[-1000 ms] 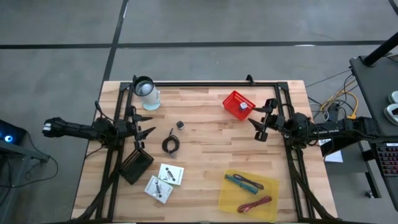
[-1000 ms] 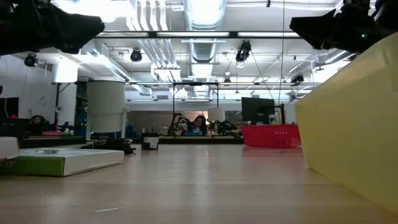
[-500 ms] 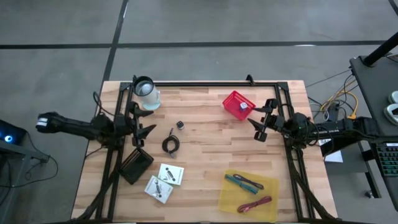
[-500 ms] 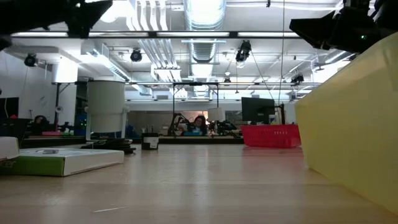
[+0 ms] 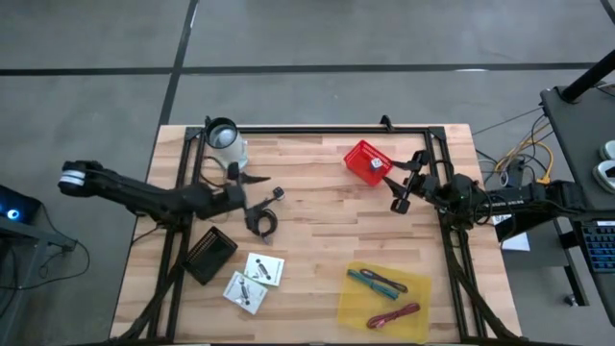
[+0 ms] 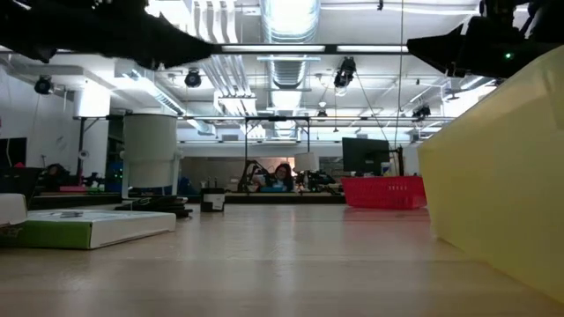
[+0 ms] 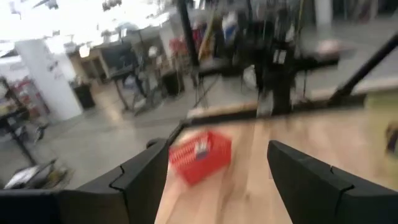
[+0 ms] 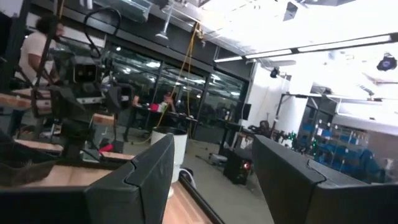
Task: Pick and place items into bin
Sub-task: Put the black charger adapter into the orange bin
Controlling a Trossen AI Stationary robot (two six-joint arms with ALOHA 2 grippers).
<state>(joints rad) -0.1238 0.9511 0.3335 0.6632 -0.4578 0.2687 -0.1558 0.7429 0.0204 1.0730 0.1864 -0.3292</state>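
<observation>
While the left arm reaches in from the table's left edge, the left gripper (image 5: 258, 188) hangs above the wood with its fingers spread and nothing between them; its tips sit just above the black cable coil (image 5: 262, 225) and beside a tiny black and white piece (image 5: 279, 193). From the left wrist view the two dark fingers (image 7: 140, 180) stand well apart, with the red bin (image 7: 199, 155) blurred on the wood beyond them.

Red bin (image 5: 369, 161) sits toward the far right of the table (image 5: 317, 245), tilted against the table's edges (a small white thing lies inside; cannot tell what). The right gripper (image 5: 396, 187) hovers just beside the bin's near corner, fingers parted, holding nothing; the right wrist view shows open air between its fingers (image 8: 149, 174).

Items on the near half:
- two white square cards (image 5: 254, 280), side by side, touching or nearly so, near left of centre
- a yellow sheet (image 5: 357, 303) at near right, carrying a teal stick (image 5: 370, 281) with a darker stick close alongside, and a maroon stick (image 5: 394, 314) nearer the edge
- a black open basket (image 5: 209, 256) left of the cards

A white cup with black rim (image 5: 225, 141) stands at the far left corner. In the low view the bin (image 6: 383, 191) shows far off, the yellow sheet (image 6: 502, 194) looming close at right.
</observation>
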